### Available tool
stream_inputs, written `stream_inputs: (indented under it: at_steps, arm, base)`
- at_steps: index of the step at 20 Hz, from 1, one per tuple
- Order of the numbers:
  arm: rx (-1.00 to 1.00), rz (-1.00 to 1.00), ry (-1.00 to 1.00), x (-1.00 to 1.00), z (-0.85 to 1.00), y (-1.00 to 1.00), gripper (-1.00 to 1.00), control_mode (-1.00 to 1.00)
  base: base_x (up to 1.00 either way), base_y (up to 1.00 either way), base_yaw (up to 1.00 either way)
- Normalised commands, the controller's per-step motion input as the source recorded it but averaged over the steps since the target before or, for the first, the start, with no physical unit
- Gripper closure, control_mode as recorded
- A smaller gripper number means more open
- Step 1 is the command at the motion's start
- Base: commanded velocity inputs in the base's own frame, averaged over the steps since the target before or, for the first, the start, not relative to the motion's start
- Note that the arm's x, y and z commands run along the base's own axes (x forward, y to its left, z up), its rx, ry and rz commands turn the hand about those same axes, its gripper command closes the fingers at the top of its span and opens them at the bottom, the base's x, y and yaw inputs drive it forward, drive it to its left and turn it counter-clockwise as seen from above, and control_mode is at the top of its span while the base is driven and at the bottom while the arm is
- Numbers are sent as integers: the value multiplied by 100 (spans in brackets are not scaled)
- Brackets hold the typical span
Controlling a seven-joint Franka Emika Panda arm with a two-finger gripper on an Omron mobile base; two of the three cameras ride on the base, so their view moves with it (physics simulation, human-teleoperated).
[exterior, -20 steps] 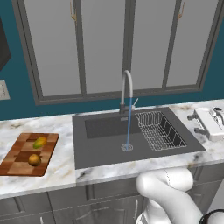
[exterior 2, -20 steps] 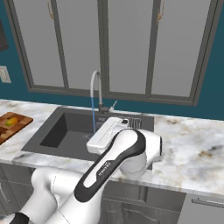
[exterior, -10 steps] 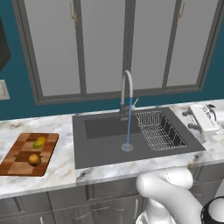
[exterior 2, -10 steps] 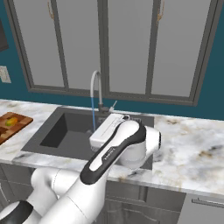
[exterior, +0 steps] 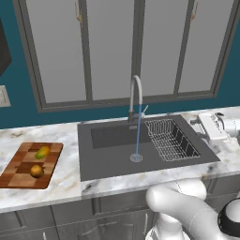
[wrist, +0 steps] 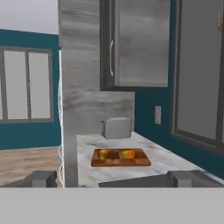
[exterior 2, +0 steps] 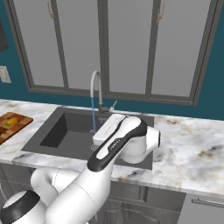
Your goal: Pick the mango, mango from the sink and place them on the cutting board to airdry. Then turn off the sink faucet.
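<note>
Marble kitchen counter under a row of grey window panels

A white marble counter [exterior: 65, 180] with grey veining runs along a teal wall [exterior: 23, 101], backed by tall grey-framed window panels [exterior: 110, 49]. A pale wall outlet [exterior: 3, 96] sits at the far left, with grey cabinet fronts [exterior: 70, 218] below the counter. In the hand view, a silver toaster [wrist: 117, 128] stands on the counter beneath a grey upper cabinet [wrist: 138, 43], beside wooden flooring [wrist: 26, 164].

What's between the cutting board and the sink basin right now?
Bare marble counter, seen in the left base view. Both mangos sit on the cutting board; the sink holds neither, and water runs from the faucet.
</note>
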Motion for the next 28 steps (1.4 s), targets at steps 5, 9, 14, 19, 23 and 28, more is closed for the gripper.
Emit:
stream_inputs:
  at_steps: [5, 9, 14, 19, 23, 28]
  arm:
    - [0, 0, 0, 36, -5, 0, -100, -100]
    - [0, 0, 0, 32, -8, 0, -100, -100]
    - [1, 0, 0, 30, -14, 0, -100, -100]
    - [2, 0, 0, 40, -2, 0, -100, -100]
    - [2, 0, 0, 34, -2, 0, -100, -100]
    - [1, 0, 0, 22, -13, 0, -100, -100]
  base:
    - [0, 0, 0]
    - [0, 0, 0]
    - [0, 0, 0]
    - [0, 0, 0]
    - [0, 0, 0]
    - [0, 0, 0]
